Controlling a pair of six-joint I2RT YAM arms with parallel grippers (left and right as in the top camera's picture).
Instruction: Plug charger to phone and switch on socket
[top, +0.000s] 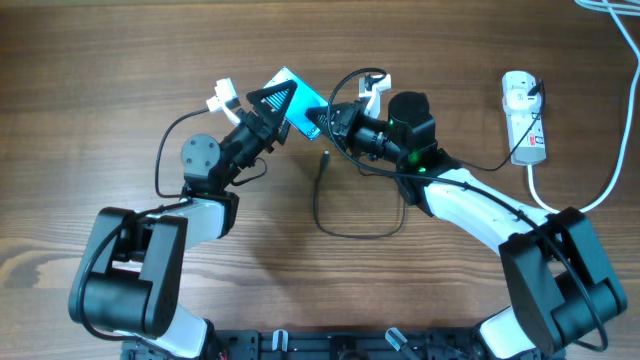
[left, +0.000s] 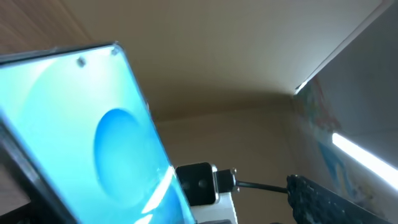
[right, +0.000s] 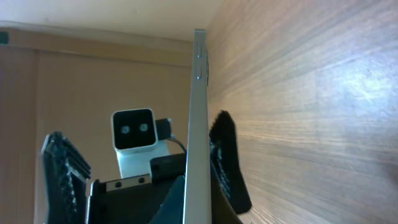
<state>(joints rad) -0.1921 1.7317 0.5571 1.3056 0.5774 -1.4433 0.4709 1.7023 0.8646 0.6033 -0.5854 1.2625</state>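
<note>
The phone (top: 297, 97), its turquoise screen lit, is held off the table roughly flat between my two arms. My right gripper (top: 322, 118) is shut on its lower right end. In the right wrist view the phone (right: 199, 112) shows edge-on, with a black finger (right: 227, 162) pressed against it. My left gripper (top: 283, 106) stands wide open around the phone's other end. In the left wrist view the phone's screen (left: 93, 143) fills the left side, and one ribbed finger (left: 311, 198) stays well apart from it. The charger (top: 345, 228) lies loose on the table, its plug tip (top: 326, 157) below the phone. The socket (top: 525, 118) lies at the far right.
The socket's white cord (top: 600, 150) runs up the right edge of the table. The charger's black cable loops between the arms and passes under the right arm toward the socket. Bare wood table (top: 100, 120) lies to the left.
</note>
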